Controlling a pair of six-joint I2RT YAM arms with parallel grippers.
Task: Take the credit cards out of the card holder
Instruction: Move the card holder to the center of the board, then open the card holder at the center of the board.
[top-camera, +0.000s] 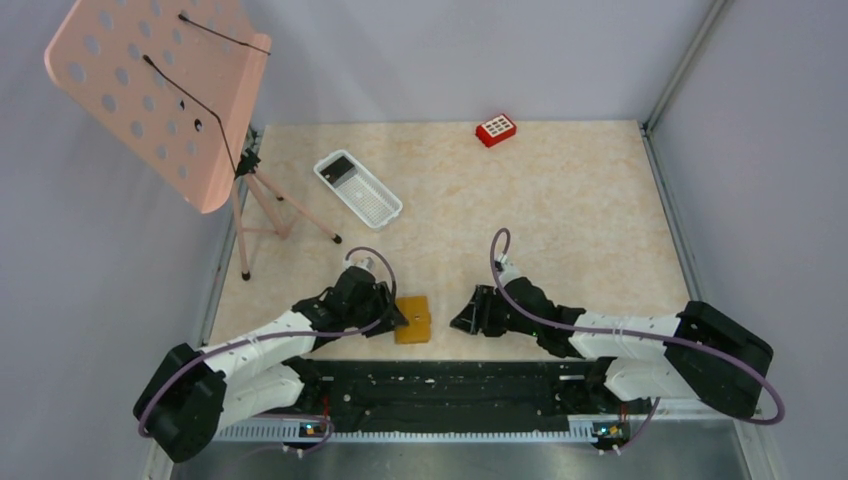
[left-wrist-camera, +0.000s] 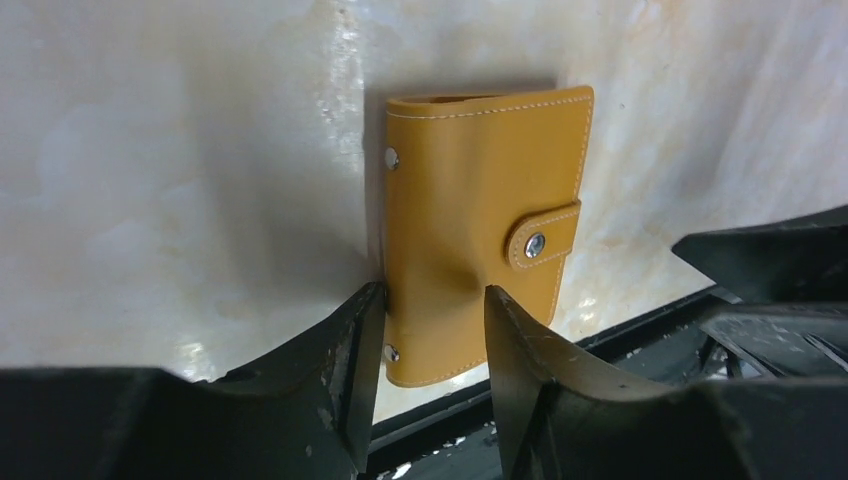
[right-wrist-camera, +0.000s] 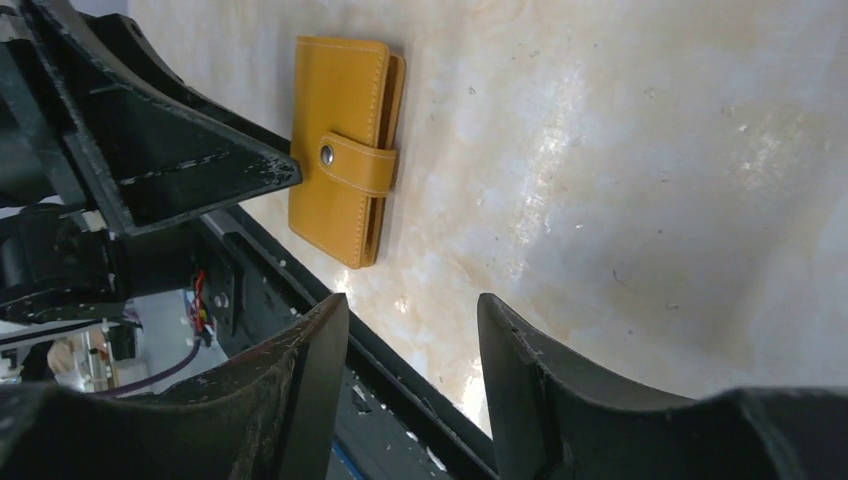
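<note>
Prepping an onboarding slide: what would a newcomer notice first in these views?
The tan card holder, snapped shut, lies at the near edge of the table, with the left arm's fingers at its spine side. Next comes the big pink perforated stand looming over the far-left corner. A small red block sits alone at the far edge.

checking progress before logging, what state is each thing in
card holder, shut, strap snapped, lying flat
left gripper, open, astride the holder's spine edge
right gripper, open, empty, apart from the holder
white tray, one dark card in its far end
</note>
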